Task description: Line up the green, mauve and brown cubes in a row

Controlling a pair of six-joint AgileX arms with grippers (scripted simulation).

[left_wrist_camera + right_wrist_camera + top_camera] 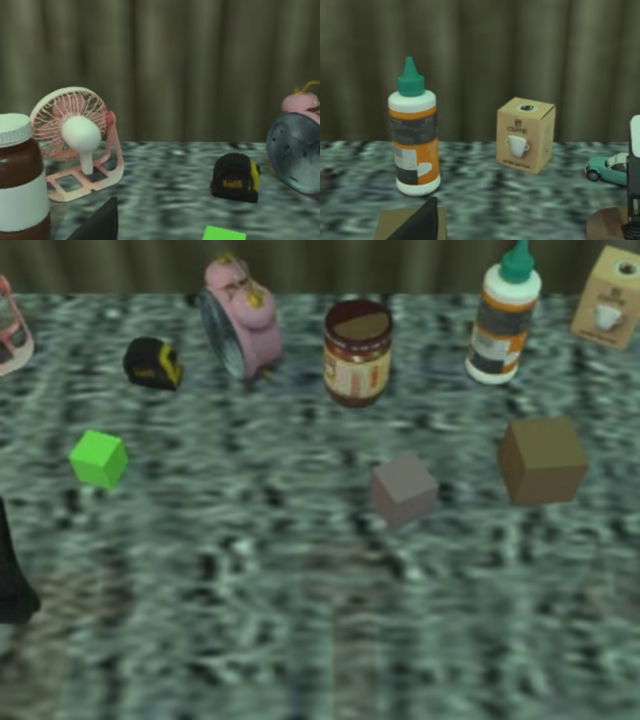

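Three cubes lie apart on the mottled table. The small green cube (98,459) is at the left, the mauve cube (403,489) right of centre, and the large brown cube (542,460) further right. My left arm (12,580) sits parked at the left edge, below the green cube. The green cube's top (224,233) shows just ahead of my left gripper (102,225). My right arm is outside the top view. A dark part of my right gripper (422,222) overlaps the brown cube (395,222) in the right wrist view.
Along the back stand a pink fan (8,325), a black and yellow tape measure (152,363), a pink alarm clock (240,320), a brown jar (357,352), a glue bottle (503,315) and a tan carton (608,295). A teal toy car (607,169) sits beyond.
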